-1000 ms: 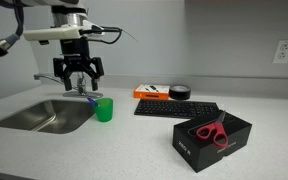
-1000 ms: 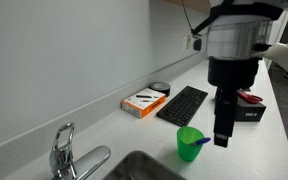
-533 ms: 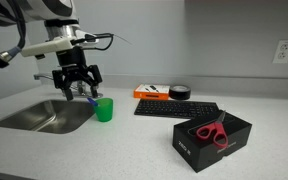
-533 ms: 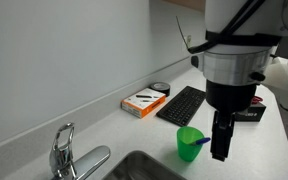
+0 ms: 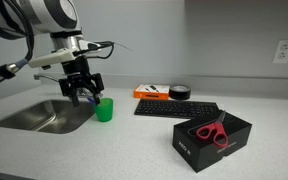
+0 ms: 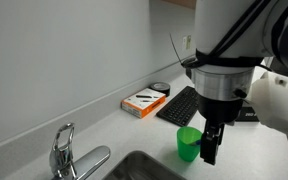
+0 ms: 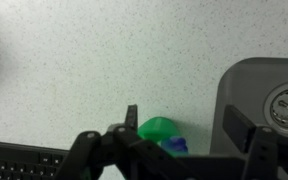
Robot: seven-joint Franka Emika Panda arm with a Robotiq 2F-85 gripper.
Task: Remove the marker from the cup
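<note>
The green cup (image 5: 104,110) stands on the counter beside the sink, and it also shows in the other exterior view (image 6: 189,143) and in the wrist view (image 7: 158,128). The marker's blue end (image 7: 174,146) sticks out of the cup toward the sink. My gripper (image 5: 84,96) is open and low at the cup's sink side. In the wrist view the gripper (image 7: 184,125) has its fingers spread on either side of the marker's end, not touching it. In an exterior view the gripper (image 6: 210,152) covers the marker.
The steel sink (image 5: 39,115) lies just beside the cup, with its faucet (image 6: 62,150). A black keyboard (image 5: 176,109), an orange box (image 5: 151,92) and a black puck (image 5: 178,91) lie further along the counter. A black box (image 5: 199,148) holds red scissors (image 5: 214,133).
My gripper has come down from above the cup to the level of the marker's end and stays open. The cup and marker have not moved.
</note>
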